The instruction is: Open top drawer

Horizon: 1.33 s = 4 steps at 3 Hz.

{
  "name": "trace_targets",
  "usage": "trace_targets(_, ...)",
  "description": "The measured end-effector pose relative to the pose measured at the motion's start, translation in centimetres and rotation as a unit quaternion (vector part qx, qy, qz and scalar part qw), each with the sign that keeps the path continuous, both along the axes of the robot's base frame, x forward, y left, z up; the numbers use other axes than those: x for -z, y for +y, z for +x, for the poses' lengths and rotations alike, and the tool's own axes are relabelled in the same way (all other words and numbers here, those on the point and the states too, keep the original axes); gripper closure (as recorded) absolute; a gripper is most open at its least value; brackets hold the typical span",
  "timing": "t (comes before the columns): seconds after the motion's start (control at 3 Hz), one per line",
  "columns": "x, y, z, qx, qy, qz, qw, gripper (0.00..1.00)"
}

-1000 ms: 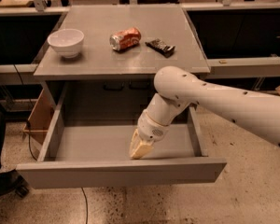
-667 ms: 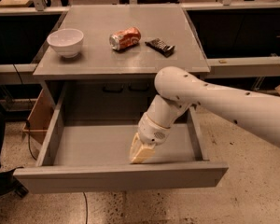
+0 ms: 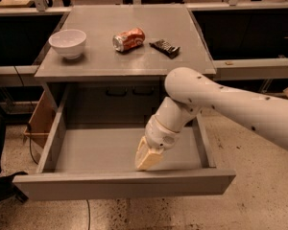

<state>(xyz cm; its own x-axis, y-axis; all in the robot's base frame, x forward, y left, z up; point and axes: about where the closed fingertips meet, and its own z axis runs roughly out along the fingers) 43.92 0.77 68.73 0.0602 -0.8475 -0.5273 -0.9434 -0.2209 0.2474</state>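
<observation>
The gripper [image 3: 145, 165] hangs tip-down inside the top drawer [image 3: 125, 186], its fingers [image 3: 151, 155] seemingly clenched together on nothing, just behind the front panel. That is probably so they can hook this handleless front from within. The drawer stands well out from under the counter [image 3: 134, 63], so the task looks nearly done. Beyond the fingers, on the counter, sit one white bowl [image 3: 67, 42], one orange can [image 3: 128, 39] and one dark snack bar [image 3: 164, 47]
</observation>
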Motion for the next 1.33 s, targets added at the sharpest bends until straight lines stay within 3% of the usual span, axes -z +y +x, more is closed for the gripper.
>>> trace_targets(0.33, -3.0, -1.7, 1.3, 0.041, -0.057, 0.023, 0.9972, 1.0)
trace_targets(0.67, -8.1, -6.2, 6.5, 0.108, -0.169, 0.035, 0.979, 1.0)
trace_targets(1.0, -12.4, -9.1, 10.9, 0.144, -0.244, 0.043, 0.9579, 1.0)
trace_targets(1.33, -13.0, -9.1, 11.3, 0.146, -0.25, 0.046, 0.956, 0.81)
